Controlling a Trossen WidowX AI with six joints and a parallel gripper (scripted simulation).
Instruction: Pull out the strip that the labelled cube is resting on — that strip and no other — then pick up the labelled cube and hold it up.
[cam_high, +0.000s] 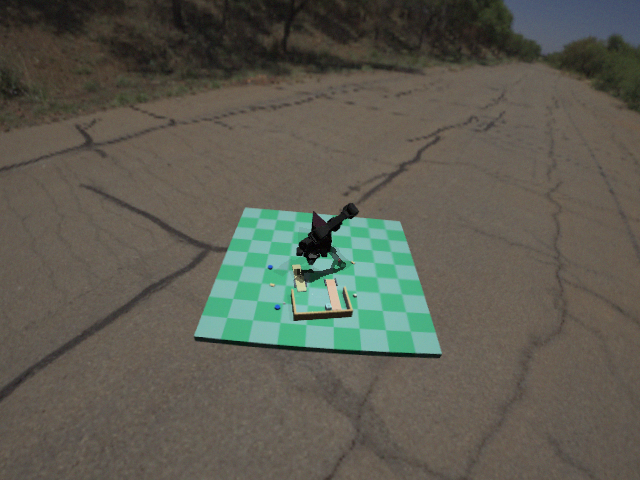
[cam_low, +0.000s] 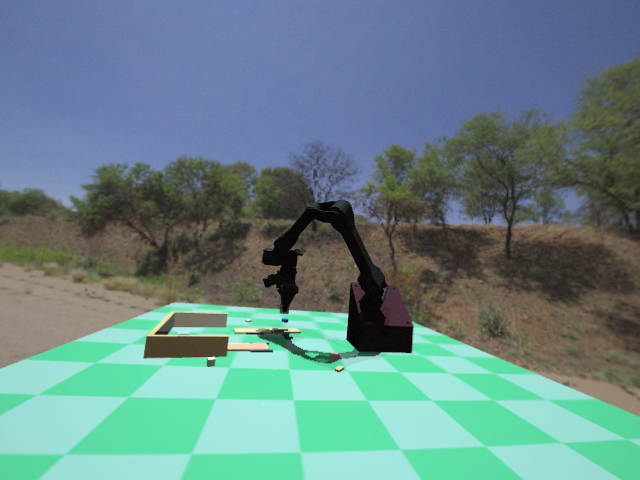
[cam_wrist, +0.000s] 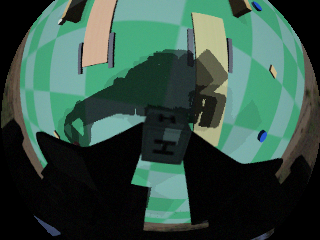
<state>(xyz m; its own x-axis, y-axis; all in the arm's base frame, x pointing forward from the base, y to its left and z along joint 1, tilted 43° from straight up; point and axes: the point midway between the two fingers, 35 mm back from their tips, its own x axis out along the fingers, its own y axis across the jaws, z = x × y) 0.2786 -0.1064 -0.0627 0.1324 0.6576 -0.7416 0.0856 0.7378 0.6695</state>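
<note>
My gripper (cam_high: 310, 261) (cam_low: 284, 311) (cam_wrist: 164, 130) points down and is shut on the labelled cube (cam_wrist: 172, 148), a dark grey cube with a black H on its face. It holds the cube well above the board. The yellow strip (cam_high: 301, 286) (cam_low: 240, 330) (cam_wrist: 206, 32) lies on the board below, partly in the arm's shadow, with its far part between two grey rails. The pink strip (cam_high: 333, 294) (cam_low: 245, 346) (cam_wrist: 99, 37) runs from its own rails into the wooden enclosure. A pale blue cube (cam_high: 328, 306) is at its inner end.
A wooden enclosure (cam_high: 323, 314) (cam_low: 186, 346) has three walls and opens toward the arm's base (cam_low: 382, 333). Blue discs (cam_high: 277, 307) (cam_wrist: 262, 135) and a tan piece (cam_high: 272, 285) (cam_wrist: 273, 71) lie to one side, a small white cube (cam_high: 355, 295) (cam_low: 210, 361) on the other.
</note>
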